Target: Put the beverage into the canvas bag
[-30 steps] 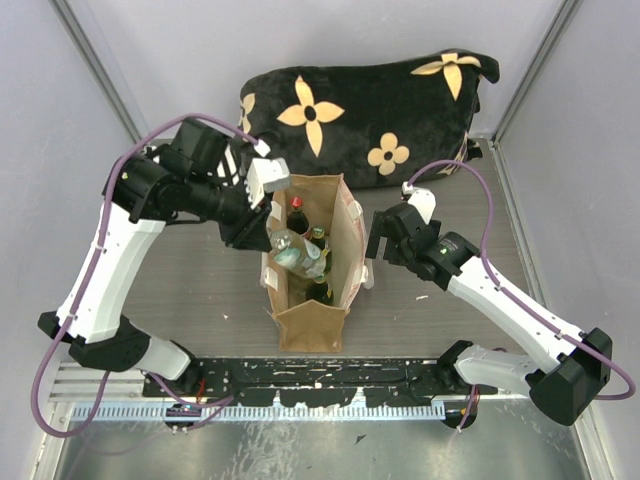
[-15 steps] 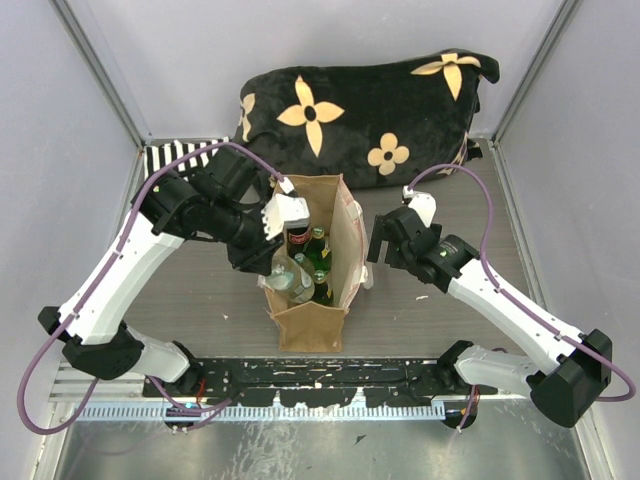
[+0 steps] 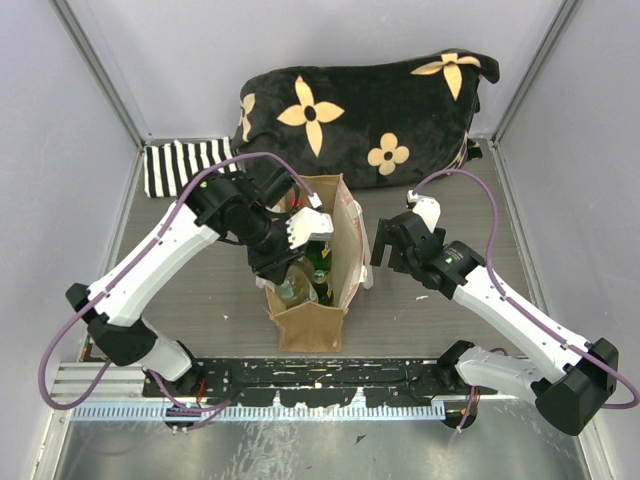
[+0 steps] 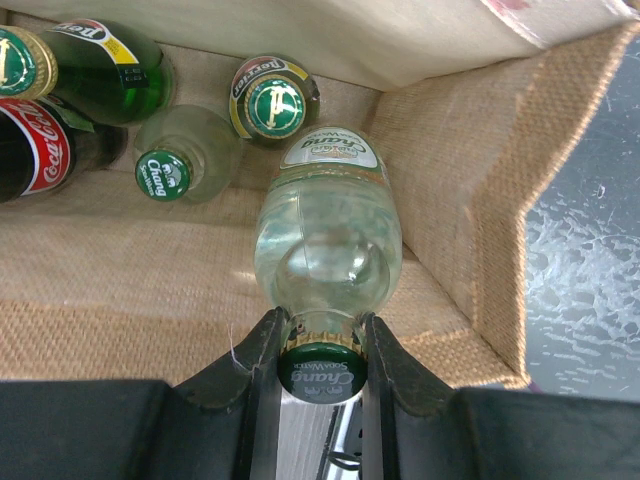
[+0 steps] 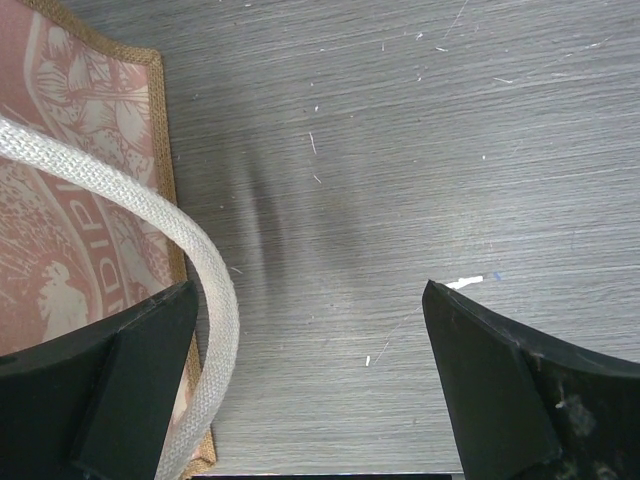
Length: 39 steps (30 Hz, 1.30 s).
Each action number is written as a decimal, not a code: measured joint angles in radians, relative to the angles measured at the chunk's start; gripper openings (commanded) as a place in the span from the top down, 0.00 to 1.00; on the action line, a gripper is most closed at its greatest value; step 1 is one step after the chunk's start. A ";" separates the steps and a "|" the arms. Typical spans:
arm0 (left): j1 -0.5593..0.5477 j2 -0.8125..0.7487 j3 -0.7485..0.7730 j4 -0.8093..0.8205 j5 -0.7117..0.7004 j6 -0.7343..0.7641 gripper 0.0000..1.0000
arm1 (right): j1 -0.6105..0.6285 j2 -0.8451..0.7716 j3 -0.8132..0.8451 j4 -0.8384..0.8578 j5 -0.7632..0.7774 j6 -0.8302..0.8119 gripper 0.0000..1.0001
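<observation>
Start at the near end of the canvas bag (image 3: 308,325). It stands open-mouthed on the table (image 5: 400,150), and your left gripper (image 4: 320,345) reaches down into the mouth there. Its fingers are clamped on the neck of the beverage (image 4: 330,225), a clear soda-water bottle with a green cap. The bottle hangs upright inside the bag, close to the near end wall. Its base is hidden, so you cannot tell whether it already sits on the bag floor.

If you let go too early, the bottle will drop and may tip against its neighbours. Just beyond it inside the bag stand a green-capped green bottle (image 4: 272,100) and a second clear bottle (image 4: 165,172), both very near the one you hold. Further in are another green bottle (image 4: 100,60) and a cola bottle (image 4: 40,150). All look like glass, so a sideways swing on the way down could knock them together.

Your right gripper (image 3: 385,245) sits outside the bag's right wall with its fingers wide apart, gripping nothing. The pale handle (image 5: 215,300) runs by one finger, but contact is not clear. Nothing braces the soft bag, so a finger snagging the rim or the handle as you lift out could drag it over.

Beyond the bag's far end lie the black flowered cushion (image 3: 370,100) and a striped cloth (image 3: 185,165), both out of your path.
</observation>
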State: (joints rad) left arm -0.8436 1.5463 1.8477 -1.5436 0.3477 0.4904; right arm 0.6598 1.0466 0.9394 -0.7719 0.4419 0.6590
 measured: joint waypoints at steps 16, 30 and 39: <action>-0.054 0.069 -0.026 0.009 -0.027 0.007 1.00 | -0.001 -0.043 -0.036 -0.001 -0.001 0.003 0.00; -0.115 0.099 -0.170 0.035 -0.090 -0.002 1.00 | -0.002 -0.080 -0.059 -0.009 -0.003 0.020 0.00; -0.150 0.100 -0.245 0.106 -0.115 -0.010 1.00 | -0.003 -0.087 -0.066 -0.018 -0.007 0.026 0.00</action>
State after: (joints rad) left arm -0.9936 1.6463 1.6028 -1.4376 0.2325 0.4808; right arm 0.6567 0.9592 0.8734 -0.7902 0.4351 0.6846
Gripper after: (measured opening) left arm 0.345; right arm 0.999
